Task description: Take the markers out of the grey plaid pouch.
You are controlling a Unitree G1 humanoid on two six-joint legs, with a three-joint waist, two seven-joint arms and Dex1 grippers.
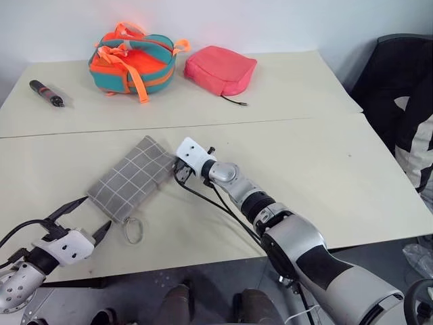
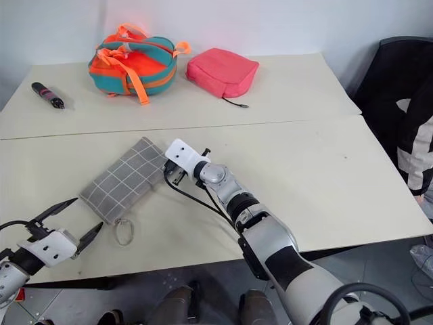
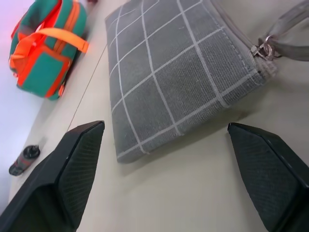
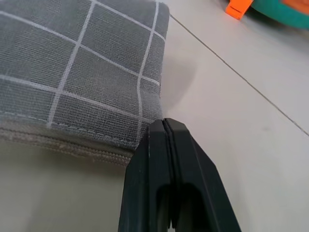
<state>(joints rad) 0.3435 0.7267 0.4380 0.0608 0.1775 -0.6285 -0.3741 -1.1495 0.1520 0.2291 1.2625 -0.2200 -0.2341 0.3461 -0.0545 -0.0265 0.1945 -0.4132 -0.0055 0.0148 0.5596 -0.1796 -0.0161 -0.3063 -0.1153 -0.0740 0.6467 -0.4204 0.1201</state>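
Observation:
The grey plaid pouch (image 1: 132,177) lies flat and zipped on the near table, its ring zipper pull (image 1: 133,230) at its near end. My right gripper (image 1: 177,169) is shut, and its fingertips (image 4: 166,140) rest against the pouch's zipper edge at the far right corner, with nothing seen between them. My left gripper (image 1: 84,220) stands open just off the pouch's near left end, apart from it; in the left wrist view the pouch (image 3: 178,72) lies ahead of the spread fingers (image 3: 77,169). The markers are hidden.
A teal-orange bag (image 1: 132,64) and a pink pouch (image 1: 220,70) sit at the back. A black-and-pink pen (image 1: 46,93) lies at the back left. A seam (image 1: 291,120) runs between the two tables. A black chair (image 1: 399,95) stands at the right.

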